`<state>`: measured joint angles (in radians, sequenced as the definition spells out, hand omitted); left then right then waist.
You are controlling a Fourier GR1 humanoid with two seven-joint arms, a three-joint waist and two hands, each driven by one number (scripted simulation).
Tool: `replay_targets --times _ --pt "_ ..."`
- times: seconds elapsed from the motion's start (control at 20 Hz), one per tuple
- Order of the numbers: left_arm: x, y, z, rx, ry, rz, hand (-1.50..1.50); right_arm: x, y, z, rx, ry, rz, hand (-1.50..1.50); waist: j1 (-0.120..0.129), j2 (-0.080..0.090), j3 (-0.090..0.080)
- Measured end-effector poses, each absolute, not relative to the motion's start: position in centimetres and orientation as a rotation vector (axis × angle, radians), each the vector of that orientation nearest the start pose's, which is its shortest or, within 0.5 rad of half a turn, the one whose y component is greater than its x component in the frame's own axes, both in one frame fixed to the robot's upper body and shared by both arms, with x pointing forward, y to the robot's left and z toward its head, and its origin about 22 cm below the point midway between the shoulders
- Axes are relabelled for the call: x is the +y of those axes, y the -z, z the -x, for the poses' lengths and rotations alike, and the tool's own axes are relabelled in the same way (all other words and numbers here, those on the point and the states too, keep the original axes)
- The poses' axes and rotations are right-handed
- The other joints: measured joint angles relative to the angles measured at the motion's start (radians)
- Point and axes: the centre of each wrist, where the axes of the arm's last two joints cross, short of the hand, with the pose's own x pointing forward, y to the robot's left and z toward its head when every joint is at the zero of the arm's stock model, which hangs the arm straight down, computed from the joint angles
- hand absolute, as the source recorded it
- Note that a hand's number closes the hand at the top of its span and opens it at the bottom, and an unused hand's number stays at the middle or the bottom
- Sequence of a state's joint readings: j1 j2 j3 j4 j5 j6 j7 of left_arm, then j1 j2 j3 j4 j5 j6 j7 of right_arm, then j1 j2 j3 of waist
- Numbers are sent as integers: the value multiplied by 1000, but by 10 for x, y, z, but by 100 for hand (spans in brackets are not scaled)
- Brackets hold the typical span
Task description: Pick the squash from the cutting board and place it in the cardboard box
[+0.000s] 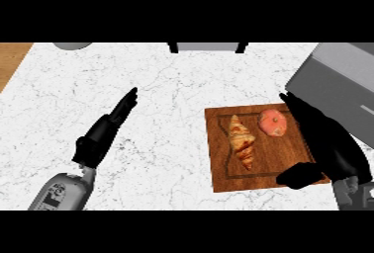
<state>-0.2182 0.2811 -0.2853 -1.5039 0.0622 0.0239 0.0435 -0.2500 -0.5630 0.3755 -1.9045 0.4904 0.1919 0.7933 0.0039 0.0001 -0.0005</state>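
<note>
White marble bench (168, 79). Squash (242, 141) lies on board (219, 173), long axis near-to-far, just left of right robot hand (329, 143), fingers straight, nearer. Left robot hand (110, 126) open, well apart. Box (340, 74) far right.

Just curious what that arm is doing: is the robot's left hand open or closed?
Open. The left hand has its fingers stretched out straight above the white counter, curled round nothing.

counter (168, 84) white, grey-veined marble | cutting board (223, 168) reddish-brown wood | croissant (242, 140) golden-brown | squash (273, 123) pink | hands black
</note>
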Motion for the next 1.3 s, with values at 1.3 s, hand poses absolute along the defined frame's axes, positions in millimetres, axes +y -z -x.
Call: replay_targets --times 1.3 --pt "206 -44 -285 -1604 454 34 0 -211 -65 -298 -1058 -1003 827 -150 -2 0 0"
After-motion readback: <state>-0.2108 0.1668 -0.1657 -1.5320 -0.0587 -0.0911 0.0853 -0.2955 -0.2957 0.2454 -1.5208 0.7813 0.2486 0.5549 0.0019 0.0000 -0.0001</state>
